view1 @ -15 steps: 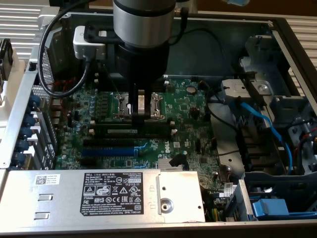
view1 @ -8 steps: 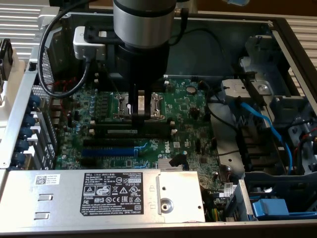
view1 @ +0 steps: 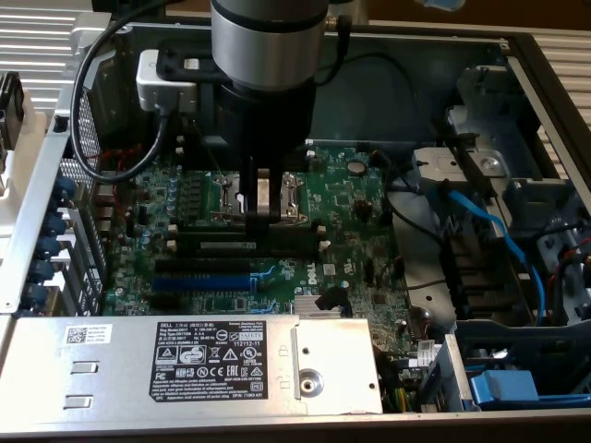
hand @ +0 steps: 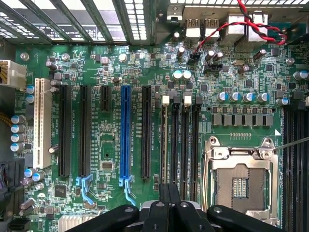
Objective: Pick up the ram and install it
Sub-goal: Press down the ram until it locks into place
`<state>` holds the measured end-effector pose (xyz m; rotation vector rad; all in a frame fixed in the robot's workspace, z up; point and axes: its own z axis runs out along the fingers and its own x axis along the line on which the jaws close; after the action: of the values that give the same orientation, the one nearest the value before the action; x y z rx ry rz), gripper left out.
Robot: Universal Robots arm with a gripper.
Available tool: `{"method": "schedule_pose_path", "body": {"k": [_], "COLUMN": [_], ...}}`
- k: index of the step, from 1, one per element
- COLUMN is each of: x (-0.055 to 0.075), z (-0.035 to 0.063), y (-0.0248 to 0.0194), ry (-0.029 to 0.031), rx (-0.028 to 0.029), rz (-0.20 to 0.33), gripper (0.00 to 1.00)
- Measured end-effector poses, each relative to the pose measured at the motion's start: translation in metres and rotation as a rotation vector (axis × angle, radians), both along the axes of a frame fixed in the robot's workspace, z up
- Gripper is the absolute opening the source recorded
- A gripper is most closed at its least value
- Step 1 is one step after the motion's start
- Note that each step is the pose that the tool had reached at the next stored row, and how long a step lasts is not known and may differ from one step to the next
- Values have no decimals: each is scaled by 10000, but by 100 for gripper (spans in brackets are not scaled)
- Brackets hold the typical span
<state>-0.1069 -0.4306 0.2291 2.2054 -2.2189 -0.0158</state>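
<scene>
Here the closed pincer [view1: 260, 210] presses down over the motherboard [view1: 351, 198], its tips on the ram [view1: 249, 245] lying in a black slot beside the processor socket [hand: 241, 181].

The motherboard [view1: 351, 212] lies flat inside the computer case [view1: 531, 55]. The power supply [view1: 185, 365] sits in front of it. The gripper [view1: 263, 217] hangs over the memory slots [view1: 249, 242], just beside the processor socket [view1: 226, 196].

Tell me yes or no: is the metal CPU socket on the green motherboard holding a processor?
No: in the wrist view the metal-framed CPU socket on the green motherboard lies open, its bare contact field showing.
</scene>
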Motion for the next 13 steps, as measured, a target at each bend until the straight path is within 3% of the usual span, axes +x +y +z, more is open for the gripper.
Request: {"method": "schedule_pose_path", "body": {"k": [13], "x": [0], "z": [-29], "y": [0], "ry": [24], "rx": [3], "rz": [0], "gripper": [10]}}
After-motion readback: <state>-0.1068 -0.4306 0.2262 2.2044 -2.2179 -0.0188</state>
